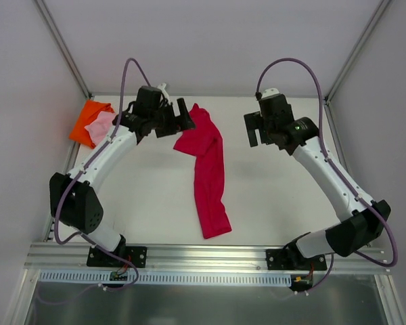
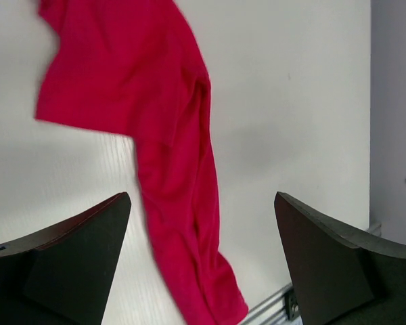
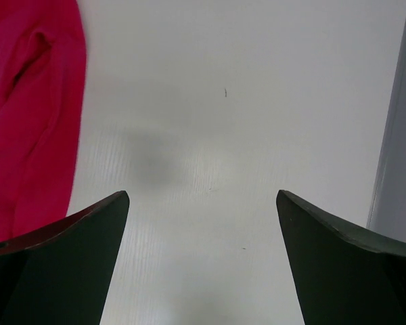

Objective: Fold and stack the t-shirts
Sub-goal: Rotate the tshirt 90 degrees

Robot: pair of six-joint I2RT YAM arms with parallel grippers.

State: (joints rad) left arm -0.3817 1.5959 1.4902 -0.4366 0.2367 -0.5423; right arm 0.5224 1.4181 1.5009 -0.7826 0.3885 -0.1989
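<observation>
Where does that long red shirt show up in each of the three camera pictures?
Top external: red shirt in the centre, running far to near.
Left wrist: red shirt from upper left down the middle to the bottom edge.
Right wrist: red shirt only along the left edge.
Shared landmark: the white table beneath it.

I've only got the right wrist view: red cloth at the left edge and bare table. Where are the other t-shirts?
Observer: The orange t-shirt sits in the far left corner of the table, and the pink t-shirt overlaps its near edge.
Operator: How does the red one lie overall?
Observer: The crimson t-shirt is a long crumpled strip, wider at the far end, running toward the near edge.
Operator: Is the left gripper holding it?
Observer: No, the left gripper is open by its far end, holding nothing.
</observation>
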